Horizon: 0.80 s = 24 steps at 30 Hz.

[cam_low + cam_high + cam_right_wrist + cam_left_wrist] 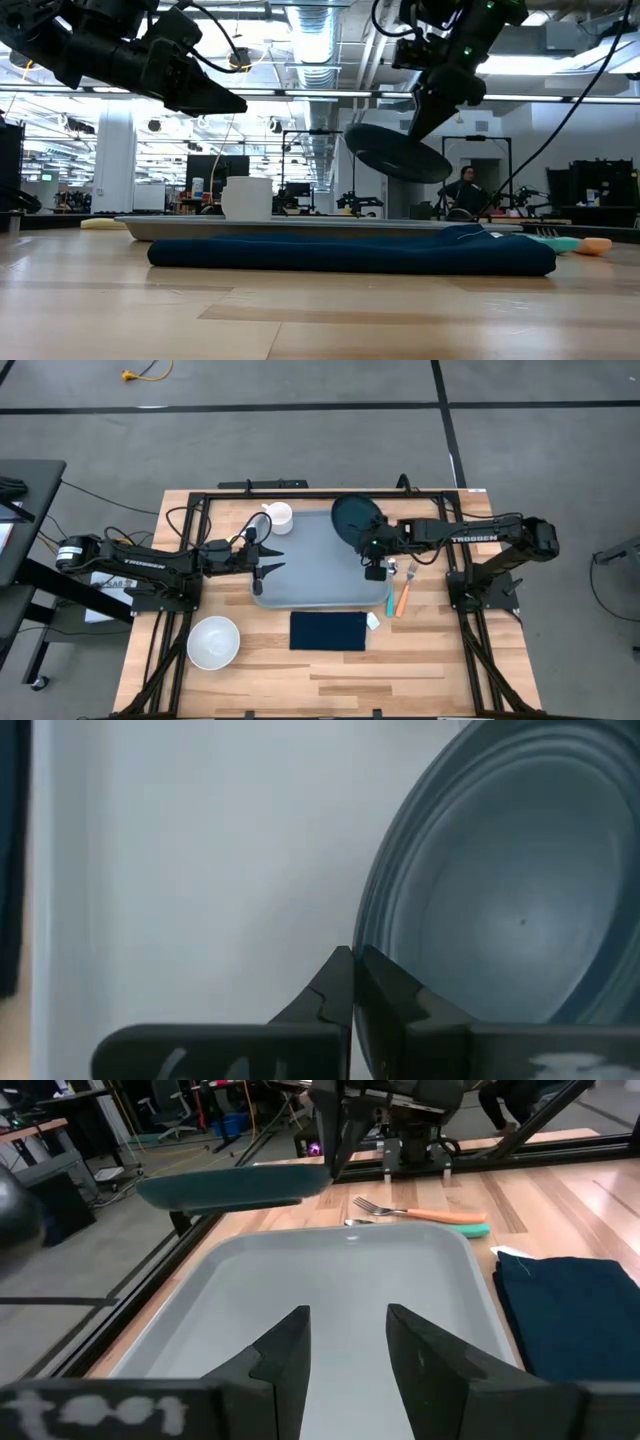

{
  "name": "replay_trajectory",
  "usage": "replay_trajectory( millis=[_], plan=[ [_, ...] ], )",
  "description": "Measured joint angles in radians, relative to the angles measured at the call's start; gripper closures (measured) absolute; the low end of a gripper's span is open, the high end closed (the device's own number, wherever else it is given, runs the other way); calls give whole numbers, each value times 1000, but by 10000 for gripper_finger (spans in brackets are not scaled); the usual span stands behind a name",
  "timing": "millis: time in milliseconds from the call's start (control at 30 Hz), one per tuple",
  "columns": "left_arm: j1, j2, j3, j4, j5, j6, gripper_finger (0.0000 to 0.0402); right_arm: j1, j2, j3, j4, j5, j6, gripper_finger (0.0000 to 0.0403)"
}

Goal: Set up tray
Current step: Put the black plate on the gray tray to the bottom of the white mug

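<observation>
On the wooden worktop [330, 665], going left to right in the high view, a white bowl [213, 641] sits near the front left corner, clear of everything else. The left gripper [270, 556] hangs over the left edge of the tray [320, 575], its two fingers [285, 1355] spread apart with nothing between them. A white mug [279, 517] stands at the tray's far left corner; whether it touches the rim cannot be told. The tray, light grey-blue with a raised rim, lies flat at the middle of the worktop. Just in front of it lies a folded dark navy cloth [328, 630]. The right gripper [374, 552] is above the tray's right part, fingers pinched on the rim of a dark teal plate [355, 517], which it holds in the air, slightly tilted, over the tray's far right corner. To the right of the tray, an orange-handled fork [407, 591] and a teal-handled utensil [388, 600] lie side by side on the wood. In the low view a person [462, 190] sits far off in the room behind.
</observation>
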Motion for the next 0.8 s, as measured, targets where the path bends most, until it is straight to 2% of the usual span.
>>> replay_trajectory(
  millis=[133, 467, 567, 667, 800],
  plan=[
    [0, 0, 0, 5, 0, 0, 278, 17, 109, 87, -65, -6, -1, 403],
    [0, 0, 0, -10, 0, 6, 278, 107, 520, 596, -335, -10, -198, 403],
    [0, 0, 0, -12, 0, 10, 278, 116, 605, 742, -437, -27, -225, 403],
    [0, 0, 0, -13, 0, 13, 278, 115, 673, 861, -524, -106, -245, 403],
    [0, 0, 0, -18, 0, 14, 278, 115, 738, 948, -585, -115, -273, 403]
  ],
)
